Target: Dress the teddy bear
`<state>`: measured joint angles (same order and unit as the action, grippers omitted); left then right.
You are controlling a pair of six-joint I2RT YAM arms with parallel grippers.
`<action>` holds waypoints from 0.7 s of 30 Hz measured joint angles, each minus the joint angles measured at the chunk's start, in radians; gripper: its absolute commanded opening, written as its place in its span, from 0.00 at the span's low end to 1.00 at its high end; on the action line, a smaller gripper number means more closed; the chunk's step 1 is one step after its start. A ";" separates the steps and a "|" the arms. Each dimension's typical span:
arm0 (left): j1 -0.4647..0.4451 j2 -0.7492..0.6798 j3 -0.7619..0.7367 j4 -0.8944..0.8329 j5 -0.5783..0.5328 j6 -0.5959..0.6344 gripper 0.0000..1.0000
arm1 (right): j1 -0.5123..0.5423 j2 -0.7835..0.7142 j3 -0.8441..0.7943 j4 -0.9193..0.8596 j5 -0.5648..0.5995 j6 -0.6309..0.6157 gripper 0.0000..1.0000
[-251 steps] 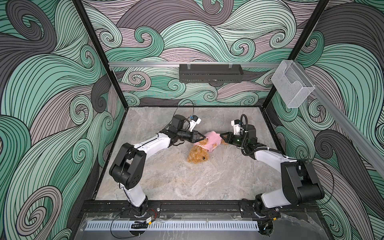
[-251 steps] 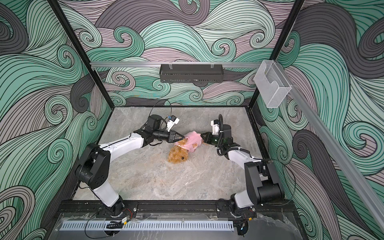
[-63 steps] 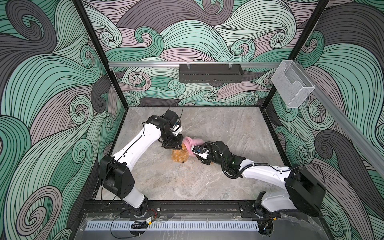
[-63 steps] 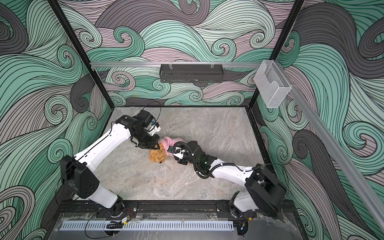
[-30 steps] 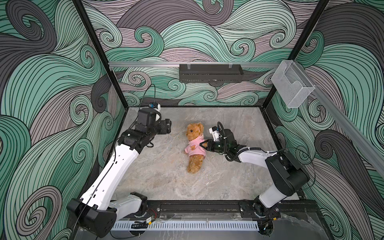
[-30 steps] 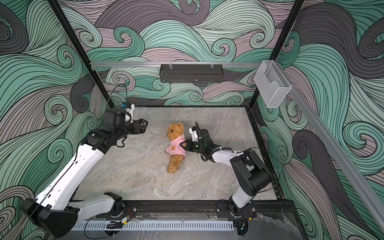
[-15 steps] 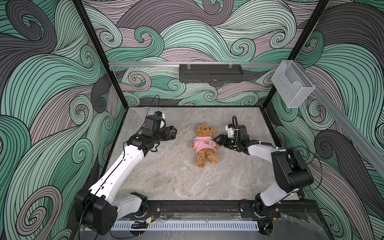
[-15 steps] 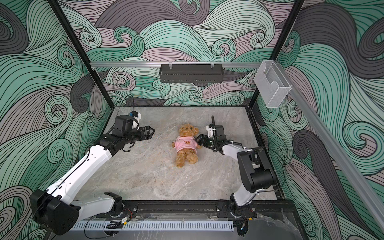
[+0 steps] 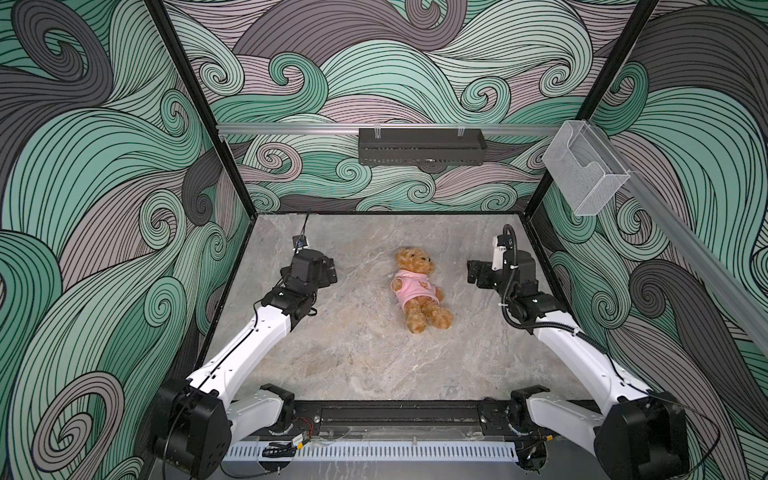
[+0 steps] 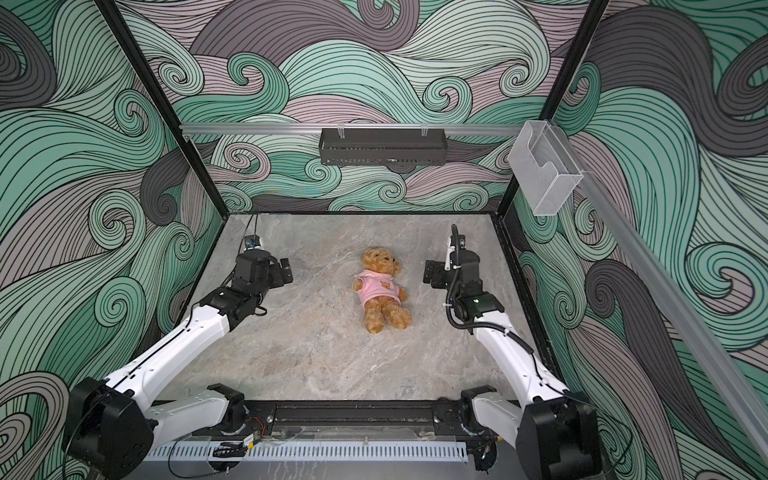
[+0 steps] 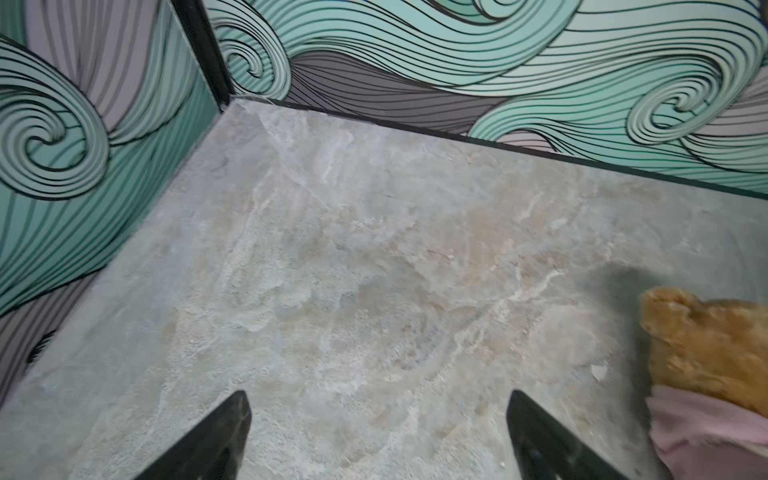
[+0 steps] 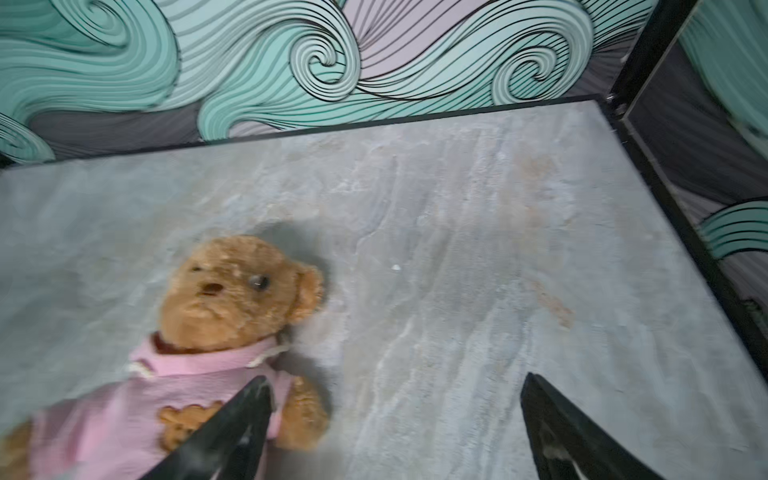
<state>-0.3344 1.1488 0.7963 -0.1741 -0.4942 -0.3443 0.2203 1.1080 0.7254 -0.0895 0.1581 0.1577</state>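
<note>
The teddy bear (image 9: 413, 262) (image 10: 376, 259) lies on its back mid-table, head toward the back wall, and wears a pink top (image 9: 415, 293) with an orange bear patch. My left gripper (image 9: 330, 272) (image 10: 286, 272) hovers well to its left, open and empty. In the left wrist view only bare stone lies between the left gripper's (image 11: 378, 399) fingers, and the bear (image 11: 706, 349) sits at the frame's edge. My right gripper (image 9: 473, 272) (image 10: 430, 272) hangs to the bear's right, open and clear of it. The right wrist view shows the bear's face (image 12: 232, 291) beside one finger (image 12: 249, 415).
The grey marble tabletop (image 9: 353, 353) is boxed in by patterned walls on three sides. A black tray (image 9: 422, 145) hangs on the back rail. A silver wire-mesh holder (image 9: 582, 174) is fixed on the right rail. A black bar (image 9: 395, 415) runs along the front edge.
The right gripper has opened, let go of the bear and drawn back to the right. The left gripper has opened wider and moved away left. The bear now lies alone.
</note>
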 measured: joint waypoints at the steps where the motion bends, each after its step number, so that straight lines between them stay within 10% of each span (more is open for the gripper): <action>1: 0.006 0.002 -0.013 0.024 -0.037 0.016 0.99 | 0.000 0.001 -0.018 0.005 0.029 -0.014 0.99; 9: 0.153 0.126 -0.117 0.230 -0.243 0.089 0.98 | -0.001 0.098 -0.150 0.172 0.223 -0.131 0.99; 21: 0.185 0.316 -0.229 0.537 -0.046 0.297 0.99 | -0.021 0.263 -0.289 0.581 0.240 -0.209 0.99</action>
<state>-0.1497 1.4647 0.5678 0.3630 -0.5400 -0.0475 0.1993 1.3708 0.4362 0.4919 0.3985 -0.0513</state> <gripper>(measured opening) 0.986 0.991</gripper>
